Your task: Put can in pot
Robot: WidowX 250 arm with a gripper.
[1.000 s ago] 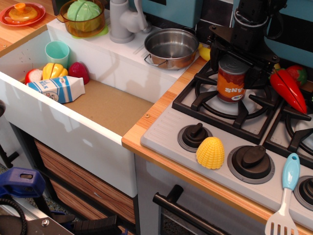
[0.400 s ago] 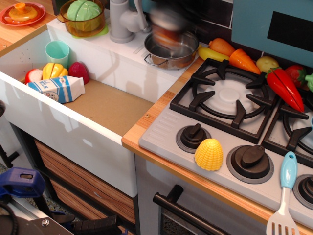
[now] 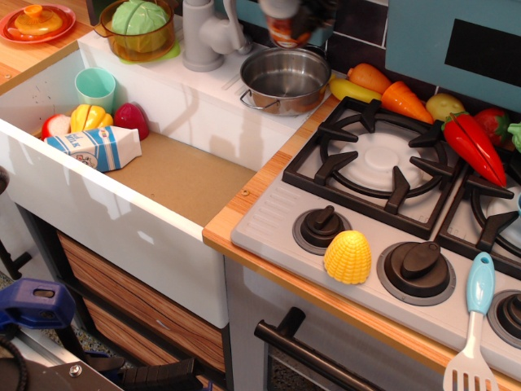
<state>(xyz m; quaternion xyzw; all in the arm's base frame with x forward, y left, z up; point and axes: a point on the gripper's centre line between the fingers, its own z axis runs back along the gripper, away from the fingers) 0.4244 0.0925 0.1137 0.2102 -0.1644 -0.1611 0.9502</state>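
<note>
The stove (image 3: pixel 391 163) is bare on its front-left burner, where the can stood a second ago under the arm. The sink (image 3: pixel 179 175), with the milk carton (image 3: pixel 96 147) and toy food, is unchanged. The pot (image 3: pixel 285 80) sits on the white ledge between tap and stove, its mouth open and empty, ready to receive. The can (image 3: pixel 285 28) hangs blurred at the top edge, just above and behind the pot, higher than a moment ago. The gripper (image 3: pixel 286 10) is mostly out of frame; its opening cannot be read, though it presumably carries the can
</note>
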